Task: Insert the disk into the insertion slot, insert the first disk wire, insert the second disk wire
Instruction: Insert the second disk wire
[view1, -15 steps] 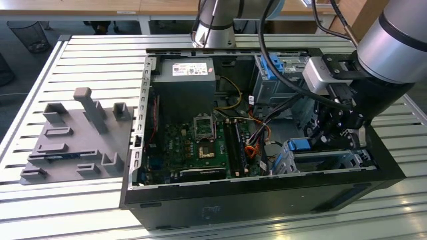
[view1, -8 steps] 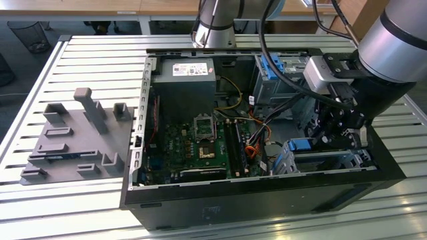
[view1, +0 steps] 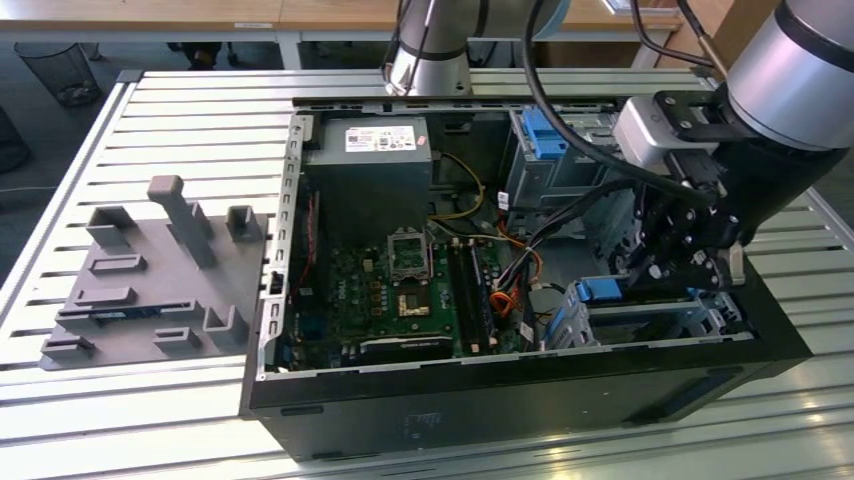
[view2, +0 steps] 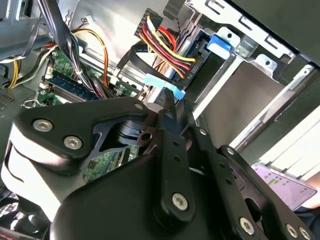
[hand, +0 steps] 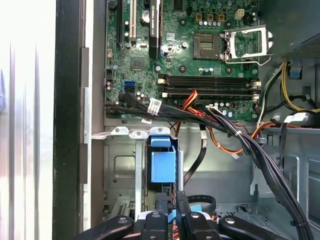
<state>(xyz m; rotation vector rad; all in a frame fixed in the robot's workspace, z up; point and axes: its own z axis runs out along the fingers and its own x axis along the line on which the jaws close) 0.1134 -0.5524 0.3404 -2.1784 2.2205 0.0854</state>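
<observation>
Black metal two-finger gripper (hand: 172, 204) low inside open black tower case (view1: 534, 400), pinched together on pale blue plastic wire connector (view2: 155, 80). Disk (view1: 601, 290), bright blue plastic carrier showing, sits in perforated silver-grey sheet-metal insertion slot (view1: 667, 322) just beside gripper. Green motherboard (view1: 400, 290) alongside. White printed label (view1: 380, 138) on grey boxy power supply, text too small to read
</observation>
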